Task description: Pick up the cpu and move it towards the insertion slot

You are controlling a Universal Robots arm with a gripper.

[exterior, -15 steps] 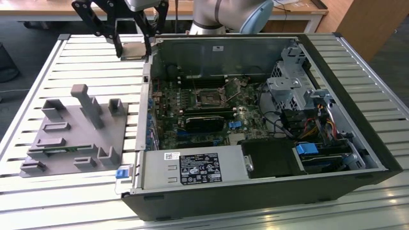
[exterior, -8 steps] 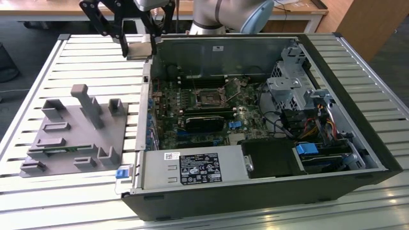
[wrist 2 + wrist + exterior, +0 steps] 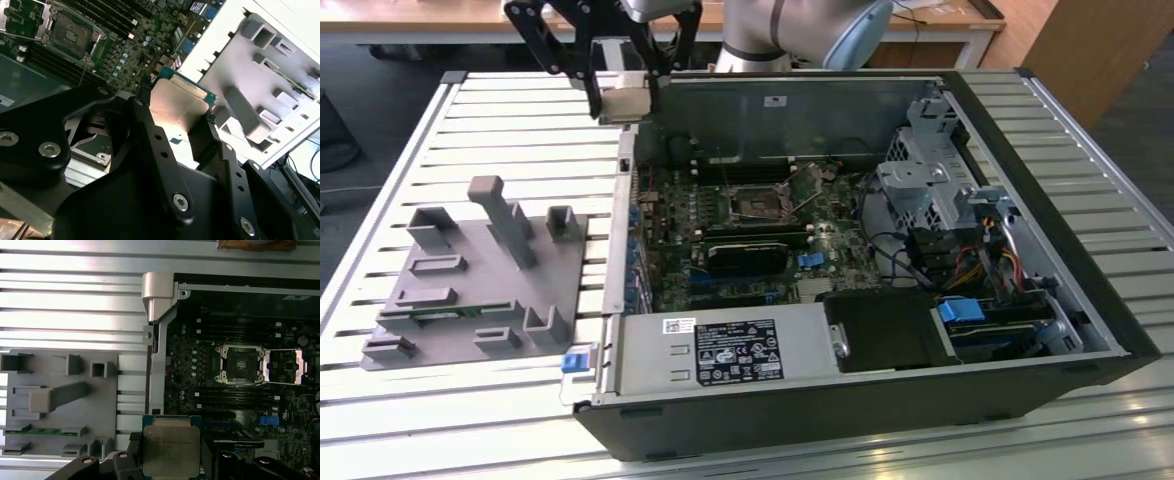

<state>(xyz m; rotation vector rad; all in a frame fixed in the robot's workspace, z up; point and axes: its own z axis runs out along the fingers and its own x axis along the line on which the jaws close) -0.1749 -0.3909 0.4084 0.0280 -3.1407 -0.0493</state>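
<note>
Silvery cpu (image 3: 167, 450) held over case wall (image 3: 159, 365), beside grey fixture (image 3: 60, 400).

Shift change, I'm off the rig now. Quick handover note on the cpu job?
Gripper: shut on the cpu, which is held between the fingers, metal top visible in both wrist views.
Position: in the exterior view the gripper is raised above the far edge of the open computer case, at the corner nearest the grey fixture.
Insertion slot: on the motherboard, frame open, nothing in it.
Done: cpu picked up.
Left: cpu is not yet over the slot.
</note>
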